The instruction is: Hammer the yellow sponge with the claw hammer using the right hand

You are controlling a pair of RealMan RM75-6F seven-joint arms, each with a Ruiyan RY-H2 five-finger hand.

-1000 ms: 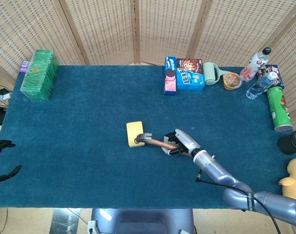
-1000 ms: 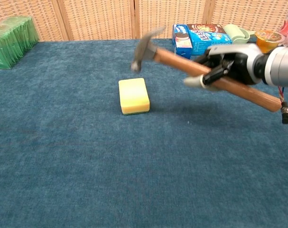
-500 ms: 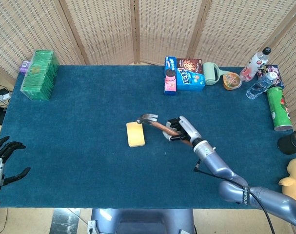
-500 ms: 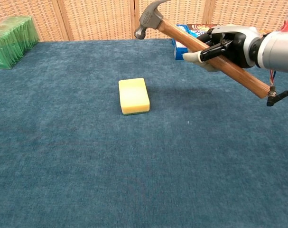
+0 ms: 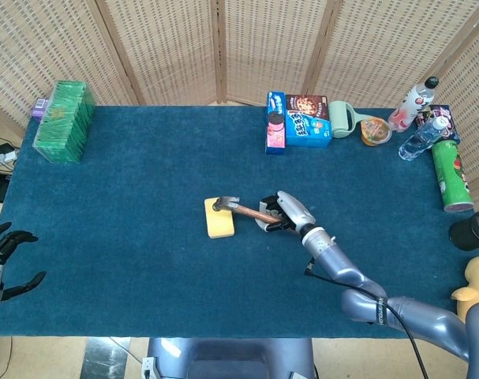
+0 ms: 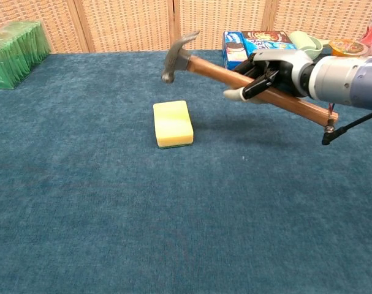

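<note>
The rectangular yellow sponge (image 6: 173, 124) lies flat on the blue carpeted tabletop (image 6: 112, 214), near the middle, its long axis running near to far. It sits to the left of the right hand (image 6: 268, 73) and lower than it. The fingers (image 6: 254, 86) of that hand are wrapped tight around the wooden handle of the steel-headed claw hammer (image 6: 235, 76), gripping it about mid-length. The handle slopes up to the left from the hand, so the steel head (image 6: 175, 57) hangs in the air above and just beyond the far end of the sponge, striking face turned down, not touching it. In the head view the head (image 5: 223, 204) overlaps the far edge of the sponge (image 5: 219, 219), with the right hand (image 5: 285, 215) to the right of it. The coming blow, I judge, turns on that gap: the head needs to drop and come slightly nearer to land squarely on the pad.

The left hand (image 5: 1, 257) hangs off the near left edge of the tabletop, fingers spread and holding nothing, well apart from the sponge; the right hand is clearly the nearer one.

Against half a second ago, the hammer head has come down from its raised position and swung left, closing on the sponge. The sponge itself has not shifted.
</note>
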